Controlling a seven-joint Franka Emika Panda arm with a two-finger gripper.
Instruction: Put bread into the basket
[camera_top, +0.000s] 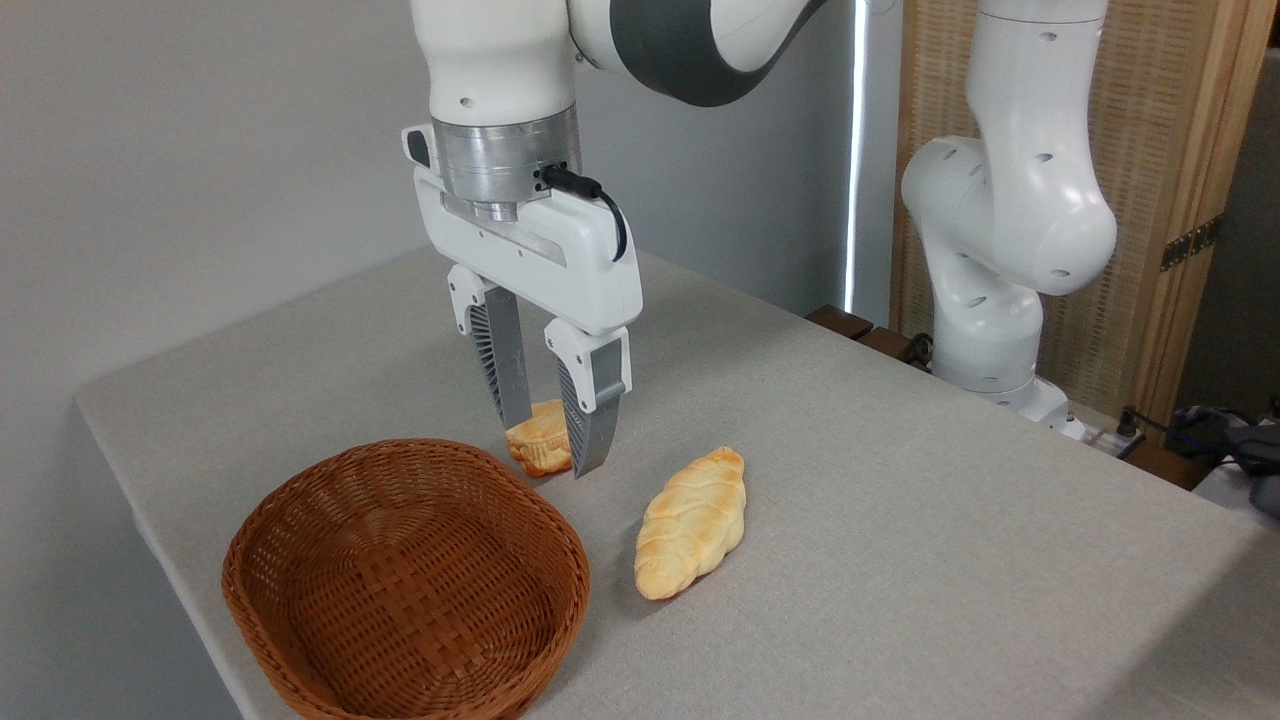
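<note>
We're at the approach step: gripper (552, 445) is hovering above the bread (540, 447), fingertips (590, 455) well above table level. Jaws are fully open, so we're not calling it held. Bread sits on the table (900, 520), just behind the far rim of the basket (400, 585), close to the wicker but apparently not touching it, and not inside. Basket looks empty. Next move, in our judgement: lower to the bun, close on it, lift straight up enough to clear the rim, translate toward the camera and left over the basket's middle, lower, release. Short hop, but the rim is right next to the pick point, so a low carry could clip it. Orientation: the bun is roundish and mostly hidden by the fingers, so there's no strong long axis; what shows is slightly wider than tall, running left-right in the picture, knotted top facing up. Which end points where we can't say. The braided loaf (692, 523) lies to the right, apart from the bun, long axis running diagonally from near-left to far-right; it isn't our target.
</note>
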